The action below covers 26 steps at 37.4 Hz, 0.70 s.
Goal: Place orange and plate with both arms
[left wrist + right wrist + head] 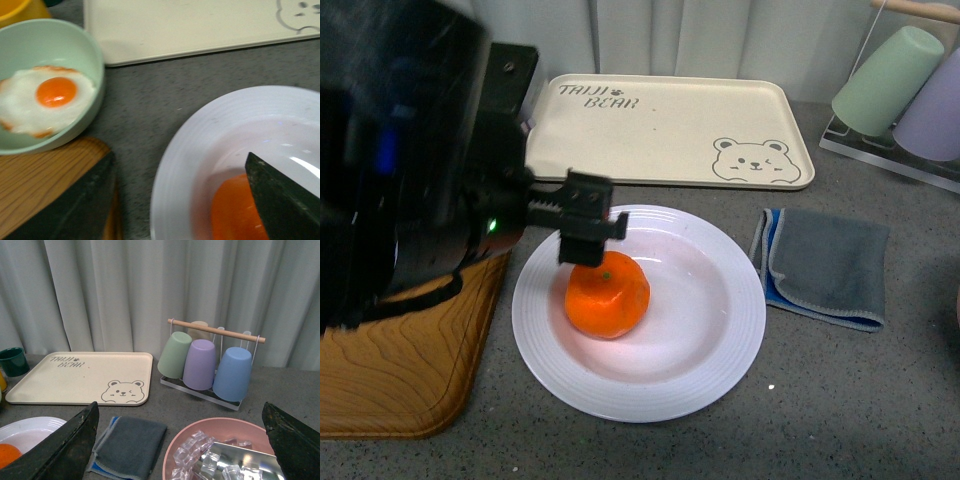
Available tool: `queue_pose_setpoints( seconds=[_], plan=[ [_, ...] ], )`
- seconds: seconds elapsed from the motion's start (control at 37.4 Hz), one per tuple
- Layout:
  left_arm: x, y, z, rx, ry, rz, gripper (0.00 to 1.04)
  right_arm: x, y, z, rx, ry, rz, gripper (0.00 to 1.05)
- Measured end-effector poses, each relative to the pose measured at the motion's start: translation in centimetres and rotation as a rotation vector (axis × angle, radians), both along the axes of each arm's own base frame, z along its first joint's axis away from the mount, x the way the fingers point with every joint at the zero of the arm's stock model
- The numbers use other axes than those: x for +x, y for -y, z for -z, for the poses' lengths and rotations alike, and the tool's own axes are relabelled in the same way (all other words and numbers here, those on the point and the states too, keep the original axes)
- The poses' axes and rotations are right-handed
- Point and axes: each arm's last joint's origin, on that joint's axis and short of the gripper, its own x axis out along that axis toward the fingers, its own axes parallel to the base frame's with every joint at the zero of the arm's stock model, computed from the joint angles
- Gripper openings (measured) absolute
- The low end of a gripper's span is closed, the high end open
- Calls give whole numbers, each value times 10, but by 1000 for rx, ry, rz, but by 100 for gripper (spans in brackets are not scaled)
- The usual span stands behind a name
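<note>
Both claws, left gripper [590, 238] and right gripper [180, 407], are spread wide and hold nothing. Left gripper is down low at the orange [607, 295]; contact cannot be determined. Orange sits inside the plate [720, 340], left of its centre. Bear-print tray [670, 130] lies just behind the plate; folded grey cloth [825, 265] lies beside the plate's right rim.

A home kitchen counter, by the look of it: a speckled grey countertop [860, 400] with a cream bear-print tray [670, 130] set on it. Beside the tray stand a rack of upturned pastel cups [200, 365] and a pale green bowl [60, 45] holding a fried egg [45, 102]; before it lie a white plate [740, 330] and a folded grey dishcloth [825, 262].
</note>
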Motion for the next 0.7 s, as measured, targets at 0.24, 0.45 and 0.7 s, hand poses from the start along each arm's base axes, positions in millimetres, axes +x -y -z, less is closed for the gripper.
queue_pose_setpoints(
  seconds=[0.24, 0.45, 0.7],
  plan=[
    [-30, -44, -7, 2, 265, -131, 46, 0, 0, 0, 0, 0, 1, 95],
    [-90, -94, -49, -97, 541, -164, 4, 0, 0, 0, 0, 0, 0, 95],
    [-122, -113, -57, -97, 533, -155, 4, 0, 0, 0, 0, 0, 0, 95]
  ],
)
